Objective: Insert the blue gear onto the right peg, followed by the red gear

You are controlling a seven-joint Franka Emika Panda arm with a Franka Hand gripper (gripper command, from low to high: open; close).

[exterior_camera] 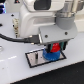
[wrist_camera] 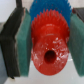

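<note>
red gear (wrist_camera: 48, 44) between pincer (wrist_camera: 46, 47) pads, over blue gear (wrist_camera: 49, 9)

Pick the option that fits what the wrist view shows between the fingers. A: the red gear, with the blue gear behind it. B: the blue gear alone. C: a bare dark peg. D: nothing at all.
A: in the wrist view the red gear fills the gap between the two fingers, and the blue gear shows behind it.

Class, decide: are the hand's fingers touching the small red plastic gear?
Touching. The wrist view shows both fingers pressed against the small red plastic gear, no gap showing.
</note>
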